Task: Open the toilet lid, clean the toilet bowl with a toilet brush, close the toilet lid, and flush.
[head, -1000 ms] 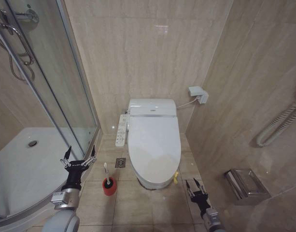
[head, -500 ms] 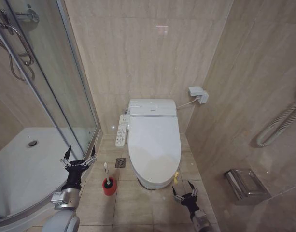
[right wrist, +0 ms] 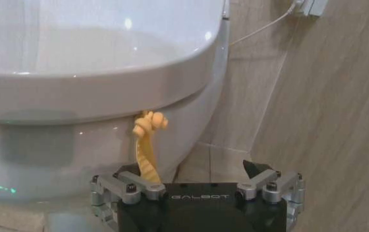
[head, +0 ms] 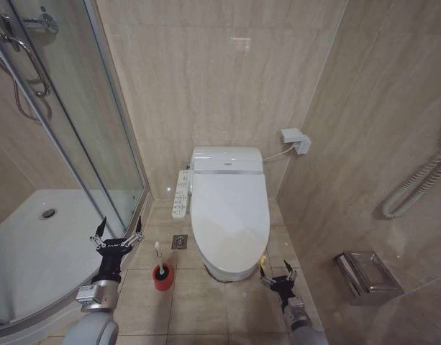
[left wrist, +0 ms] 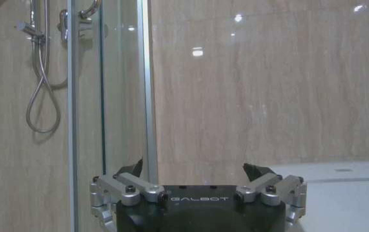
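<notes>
Here we have our right gripper [head: 278, 279] low beside the front right corner of the toilet bowl [head: 231, 272], fingers spread, right at the yellow strap [head: 262, 264].

The toilet lid [head: 229, 213] is shut flat over the bowl, and from the right wrist we see the knotted strap [right wrist: 147, 145] hang from the lid's rim [right wrist: 94, 92] down toward the space between the gripper's open fingers [right wrist: 254, 169]; we cannot tell whether it touches them. Our left gripper [head: 118, 238] is held up by the glass shower door [head: 76, 136], fingers wide apart and holding nothing. The toilet brush [head: 159, 260] stands upright in its red cup [head: 162, 278] on the floor, just left of the bowl.
</notes>
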You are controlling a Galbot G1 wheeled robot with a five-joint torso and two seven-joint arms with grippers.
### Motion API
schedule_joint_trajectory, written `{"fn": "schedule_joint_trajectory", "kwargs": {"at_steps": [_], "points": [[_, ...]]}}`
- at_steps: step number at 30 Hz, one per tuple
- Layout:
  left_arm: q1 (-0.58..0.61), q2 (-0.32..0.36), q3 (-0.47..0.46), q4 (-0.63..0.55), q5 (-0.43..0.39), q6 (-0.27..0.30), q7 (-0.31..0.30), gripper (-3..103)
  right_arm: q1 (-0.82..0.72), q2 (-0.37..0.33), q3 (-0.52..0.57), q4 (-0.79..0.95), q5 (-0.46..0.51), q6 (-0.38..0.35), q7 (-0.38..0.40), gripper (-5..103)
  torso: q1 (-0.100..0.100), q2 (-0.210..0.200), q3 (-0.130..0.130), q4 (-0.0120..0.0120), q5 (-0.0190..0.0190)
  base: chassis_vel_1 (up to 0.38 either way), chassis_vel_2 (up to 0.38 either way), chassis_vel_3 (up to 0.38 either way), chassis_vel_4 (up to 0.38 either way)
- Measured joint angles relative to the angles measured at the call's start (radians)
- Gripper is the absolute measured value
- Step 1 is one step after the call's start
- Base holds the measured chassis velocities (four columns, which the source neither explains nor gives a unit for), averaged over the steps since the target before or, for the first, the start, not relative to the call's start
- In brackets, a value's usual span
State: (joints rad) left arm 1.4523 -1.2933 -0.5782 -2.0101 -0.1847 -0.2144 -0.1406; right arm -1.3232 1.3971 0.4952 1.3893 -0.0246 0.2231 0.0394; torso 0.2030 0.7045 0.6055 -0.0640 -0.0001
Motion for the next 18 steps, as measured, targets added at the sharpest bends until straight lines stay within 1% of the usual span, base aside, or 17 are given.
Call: {"fn": "schedule_joint_trajectory", "kwargs": {"at_steps": [6, 7, 13, 14, 18], "points": [[0.0, 0.0, 0.0, 0.0, 0.0, 0.0, 0.0, 100, 0.001, 0.019, -0.008, -0.029, -0.019, 0.015, -0.006, 100, 0.0, 0.0, 0.0, -0.0001, 0.0001, 0.0, 0.0, 0.0, 0.0], [0.0, 0.0, 0.0, 0.0, 0.0, 0.0, 0.0, 100, 0.003, 0.024, -0.008, -0.035, -0.023, 0.018, -0.006, 96, 0.0, 0.0, 0.0, -0.0001, 0.0, 0.0, 0.0, 0.0, 0.0], [0.0, 0.0, 0.0, 0.0, 0.0, 0.0, 0.0, 100, 0.015, 0.04, -0.007, -0.044, -0.032, 0.02, -0.002, 96, 0.0, 0.0, 0.0, -0.0005, -0.0001, 0.0, 0.0, 0.0, 0.0], [0.0, 0.0, 0.0, 0.0, 0.0, 0.0, 0.0, 100, 0.018, 0.04, -0.007, -0.044, -0.033, 0.02, -0.002, 71, 0.0, 0.0, 0.0, -0.0002, -0.0001, 0.0, 0.0, 0.0, 0.0], [0.0, 0.0, 0.0, 0.0, 0.0, 0.0, 0.0, 100, 0.023, 0.038, -0.007, -0.044, -0.035, 0.02, -0.003, 71, 0.0, 0.0, 0.0, 0.0003, 0.0001, 0.0, 0.0, 0.0, 0.0]]}}
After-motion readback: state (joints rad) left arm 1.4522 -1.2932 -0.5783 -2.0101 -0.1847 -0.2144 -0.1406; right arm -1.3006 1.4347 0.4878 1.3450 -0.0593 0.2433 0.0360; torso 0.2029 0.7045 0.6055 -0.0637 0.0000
